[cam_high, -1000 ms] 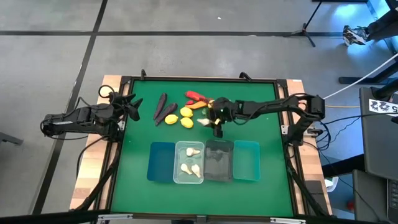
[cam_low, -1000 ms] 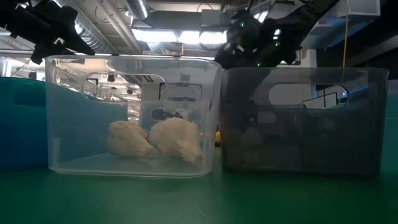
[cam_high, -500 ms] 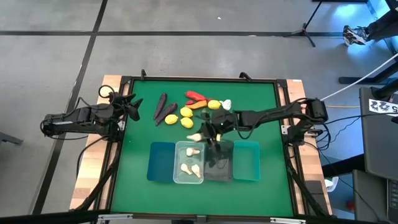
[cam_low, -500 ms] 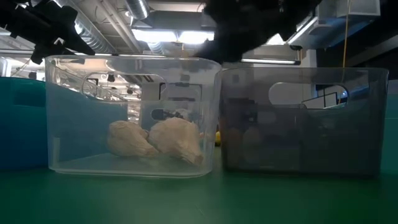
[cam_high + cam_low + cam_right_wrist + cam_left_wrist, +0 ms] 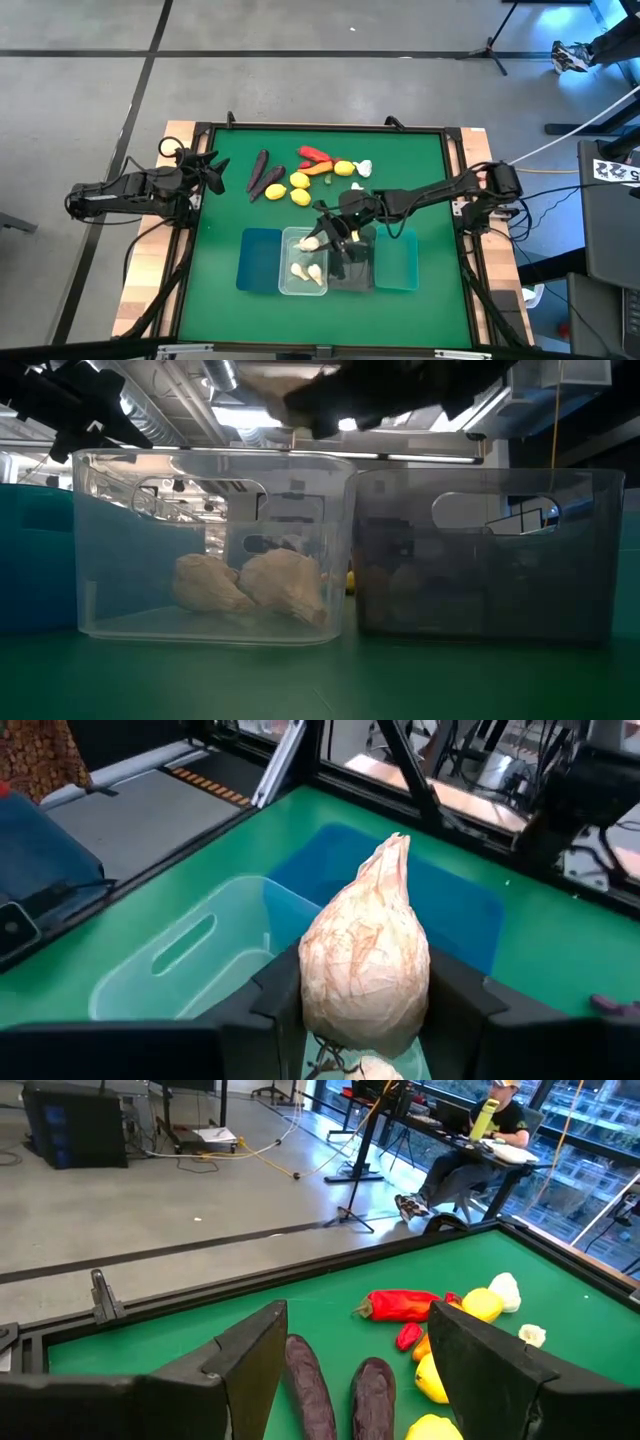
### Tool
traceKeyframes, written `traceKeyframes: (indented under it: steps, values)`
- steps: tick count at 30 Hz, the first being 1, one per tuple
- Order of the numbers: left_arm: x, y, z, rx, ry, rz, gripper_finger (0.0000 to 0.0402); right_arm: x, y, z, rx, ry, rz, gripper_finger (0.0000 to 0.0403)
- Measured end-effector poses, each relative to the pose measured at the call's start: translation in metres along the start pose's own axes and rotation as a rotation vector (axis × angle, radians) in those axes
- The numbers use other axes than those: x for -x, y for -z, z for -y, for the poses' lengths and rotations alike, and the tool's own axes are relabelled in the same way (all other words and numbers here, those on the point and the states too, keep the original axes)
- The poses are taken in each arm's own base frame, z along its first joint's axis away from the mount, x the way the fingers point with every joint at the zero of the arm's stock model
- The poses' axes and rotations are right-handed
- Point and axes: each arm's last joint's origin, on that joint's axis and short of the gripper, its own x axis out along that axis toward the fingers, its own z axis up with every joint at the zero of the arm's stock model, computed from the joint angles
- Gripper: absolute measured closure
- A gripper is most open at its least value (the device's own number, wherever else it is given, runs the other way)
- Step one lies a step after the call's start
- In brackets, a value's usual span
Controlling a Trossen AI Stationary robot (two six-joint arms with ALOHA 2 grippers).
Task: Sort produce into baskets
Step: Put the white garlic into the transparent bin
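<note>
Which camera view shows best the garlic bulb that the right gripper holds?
The right wrist view: the garlic bulb fills it, clamped in the right gripper. The high view shows it small; the low view, a blur; the left wrist view, nothing.

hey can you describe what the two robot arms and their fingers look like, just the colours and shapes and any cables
Both arms are dark, slim and jointed. The left gripper ends in two flat, black, blade-like fingers with squared edges. The right gripper has the same black fingers. Black cables loop beside each arm's base at the table edge.
</note>
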Motion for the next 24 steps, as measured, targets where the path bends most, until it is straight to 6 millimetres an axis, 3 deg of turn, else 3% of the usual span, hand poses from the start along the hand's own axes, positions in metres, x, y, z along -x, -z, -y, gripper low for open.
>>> traceKeyframes:
  steps: [12,17,24]
  values:
    - [0.0,0.0,0.0,0.0,0.0,0.0,0.0164,-0.039,0.04,0.003,-0.015,-0.044,-0.006,0.0258]
    - [0.0,0.0,0.0,0.0,0.0,0.0,0.0164,-0.051,0.045,0.009,-0.083,-0.114,-0.015,0.0258]
    - [0.0,0.0,0.0,-0.001,0.0,-0.001,0.0164,-0.052,0.045,0.015,-0.157,-0.091,-0.135,0.0254]
